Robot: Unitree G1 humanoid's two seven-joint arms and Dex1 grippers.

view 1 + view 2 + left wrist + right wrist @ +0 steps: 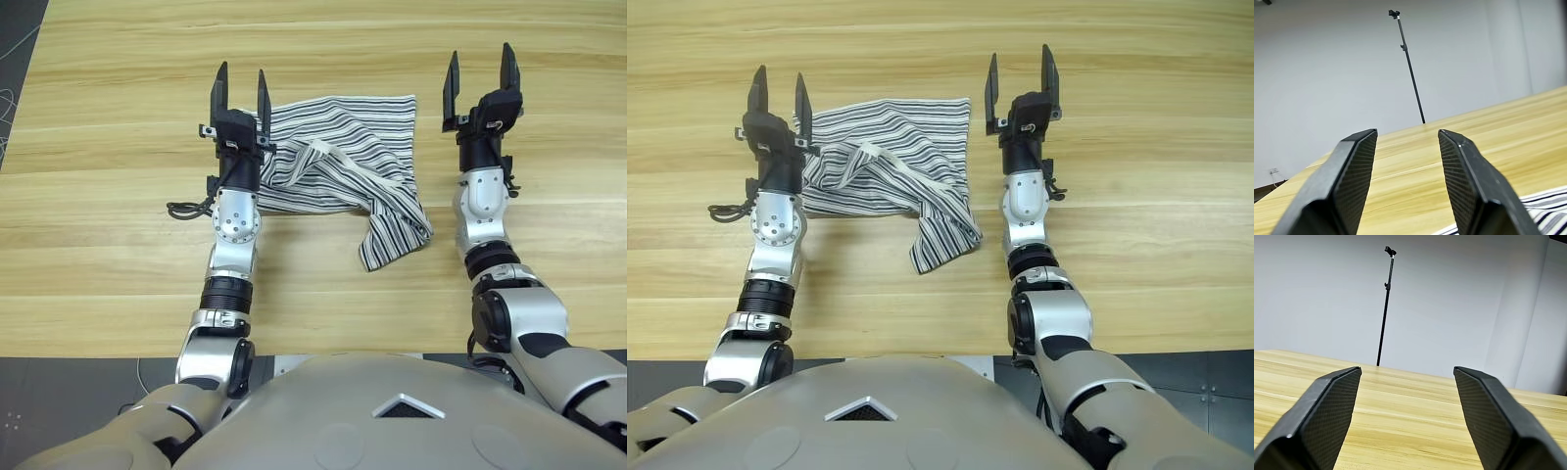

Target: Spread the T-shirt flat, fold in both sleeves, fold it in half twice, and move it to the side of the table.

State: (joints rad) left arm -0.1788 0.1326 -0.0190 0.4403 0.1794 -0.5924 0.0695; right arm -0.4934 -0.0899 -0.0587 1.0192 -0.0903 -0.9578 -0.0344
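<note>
Left eye view, hidden areas: I cannot see the edge of the T-shirt (343,162) on the robot's left side, because the left arm's wrist lies across it. I cannot tell whether that wrist touches the cloth or hangs above it. The garment is bunched. A white-trimmed opening shows near its middle, and I cannot make out where the sleeves are. One striped flap trails from the near right corner of the T-shirt toward the robot.

T-shirt position: it lies crumpled on the wooden table (118,117), between the two arms, its black-and-white stripes facing up.

Left gripper (242,83): the fingers are spread, with wood grain visible in the gap. The gripper sits at the far left corner of the T-shirt, tips pointing away from the robot. The inner finger lines up with that corner. The outer finger is over bare wood just beside the T-shirt. In the left wrist view, the two fingers (1352,186) stand apart, and a strip of striped cloth shows past the base of one, cut off by the frame edge.

Right gripper (481,67): the fingers are spread and grip no cloth. The gripper is just beside the far right corner of the T-shirt, apart from it, over bare wood.

Beyond the T-shirt: the wrist views show a thin black stand (1409,63) against a pale wall (1312,73). A dark cable (181,208) loops off the left wrist on the side away from the T-shirt.
</note>
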